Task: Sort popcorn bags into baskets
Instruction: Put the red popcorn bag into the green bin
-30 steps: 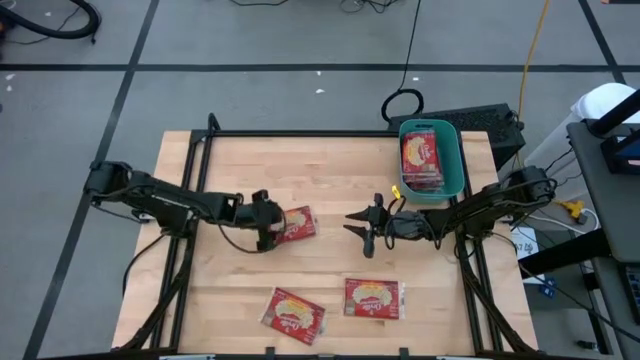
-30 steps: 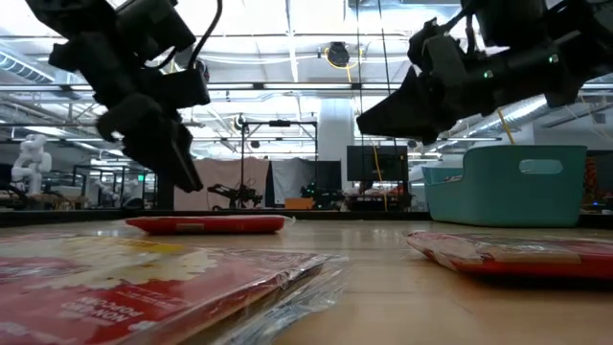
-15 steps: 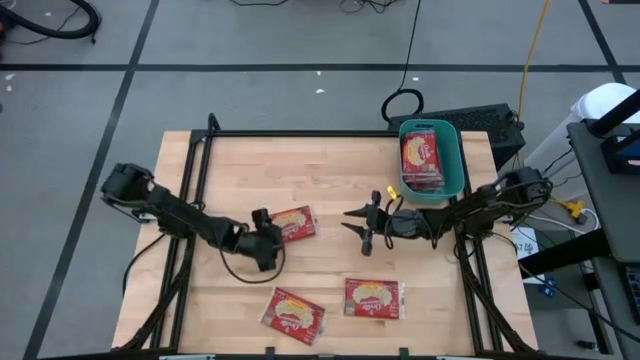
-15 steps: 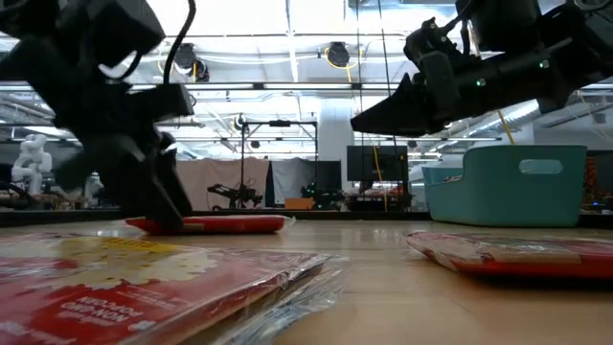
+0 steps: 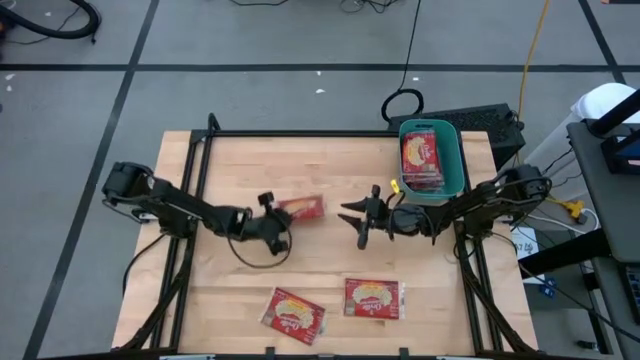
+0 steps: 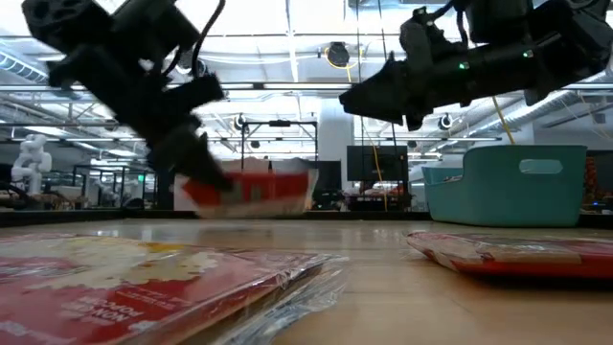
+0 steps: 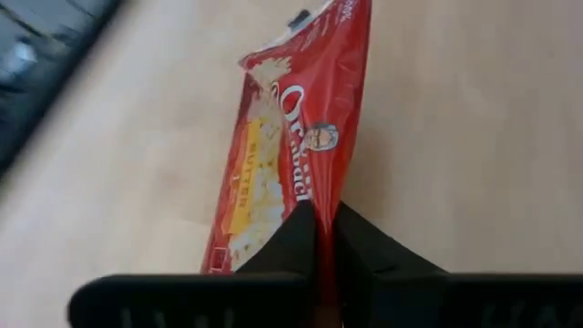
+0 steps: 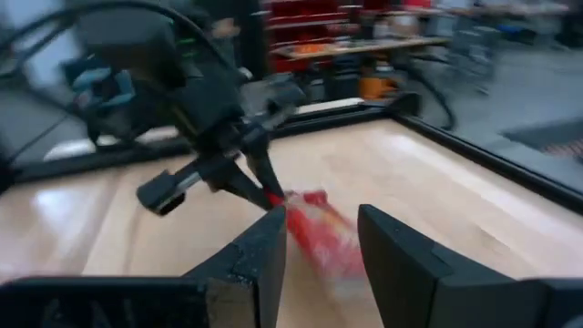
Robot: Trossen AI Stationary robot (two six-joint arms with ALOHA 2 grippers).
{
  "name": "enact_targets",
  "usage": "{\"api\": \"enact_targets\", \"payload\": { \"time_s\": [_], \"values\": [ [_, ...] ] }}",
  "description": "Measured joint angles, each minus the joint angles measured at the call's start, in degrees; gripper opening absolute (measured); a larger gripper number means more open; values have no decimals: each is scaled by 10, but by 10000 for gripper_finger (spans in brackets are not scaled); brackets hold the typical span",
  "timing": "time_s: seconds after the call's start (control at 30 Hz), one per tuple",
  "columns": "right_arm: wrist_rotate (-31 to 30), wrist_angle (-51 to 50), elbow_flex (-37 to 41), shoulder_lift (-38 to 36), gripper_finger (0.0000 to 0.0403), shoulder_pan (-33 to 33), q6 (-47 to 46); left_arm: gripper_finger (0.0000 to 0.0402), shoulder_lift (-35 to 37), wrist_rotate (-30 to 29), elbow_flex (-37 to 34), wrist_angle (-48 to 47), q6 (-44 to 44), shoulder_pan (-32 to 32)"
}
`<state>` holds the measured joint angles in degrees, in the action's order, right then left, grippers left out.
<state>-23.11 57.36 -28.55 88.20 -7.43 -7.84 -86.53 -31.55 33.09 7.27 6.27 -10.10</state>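
The left gripper (image 5: 275,207) is holding a red popcorn bag (image 5: 300,207) in its closed jaws above the surface (image 5: 330,170), while the right gripper (image 5: 352,216), jaws apart, is hovering near it.

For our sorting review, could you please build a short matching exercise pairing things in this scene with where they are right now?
Things:
1. popcorn bag in the left gripper
2. teal basket
3. right gripper
4. left gripper

Places or states:
A. at the table's far right corner, holding bags
B. open, empty, above mid-table
C. lifted off the table by one edge
D. shut on a bag

Pairs: 1-C, 2-A, 3-B, 4-D
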Motion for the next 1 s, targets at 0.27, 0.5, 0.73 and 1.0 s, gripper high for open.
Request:
{"api": "enact_targets", "payload": {
  "time_s": [0.27, 0.5, 0.73, 1.0],
  "values": [
    [-133, 18, -2, 1, 132, 4, -204, 34, 78, -76, 26, 78, -93, 97],
    [-143, 104, -18, 22, 151, 17, -306, 17, 88, -73, 37, 175, -159, 136],
    [-113, 106, -104, 83, 212, 57, -370, 21, 62, -76, 37, 252, -238, 115],
    [-66, 106, -169, 148, 242, 107, -453, 16, 31, -143, 36, 264, -282, 87]
  ]
}}
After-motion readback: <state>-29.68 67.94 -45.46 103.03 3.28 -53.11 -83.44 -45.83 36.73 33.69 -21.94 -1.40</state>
